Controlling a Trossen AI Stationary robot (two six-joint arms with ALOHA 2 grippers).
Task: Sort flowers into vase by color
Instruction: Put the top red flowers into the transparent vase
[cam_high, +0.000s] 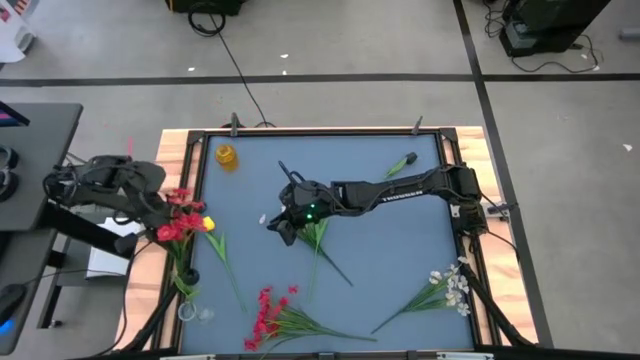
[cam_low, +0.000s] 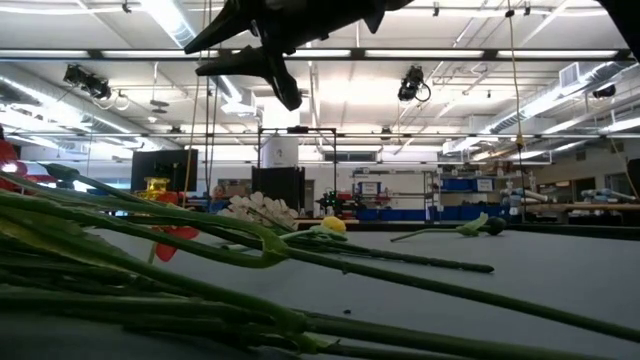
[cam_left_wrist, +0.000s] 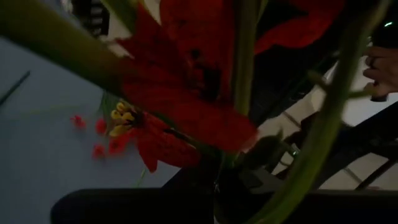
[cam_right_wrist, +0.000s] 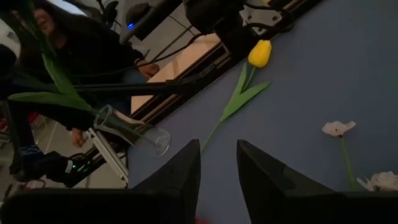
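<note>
High view: my left tool (cam_high: 163, 212) clamps red flowers (cam_high: 178, 222); right tool (cam_high: 283, 222) half-open, empty. Stems may miss the vase (cam_high: 188, 310) below.

We see a blue desk (cam_high: 390, 250) with a wooden edge, black cables (cam_high: 232, 60) across the grey floor (cam_high: 360, 40), and a seated person (cam_right_wrist: 81, 50) beyond.

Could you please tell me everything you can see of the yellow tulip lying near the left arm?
The yellow tulip is one closed, smooth bud on a thin green stem with two long pointed leaves, artificial-looking. It lies flat on the blue table at its left side, bud beside the red flowers that the left claw holds, stem running away from them. Nothing grips it.
</note>
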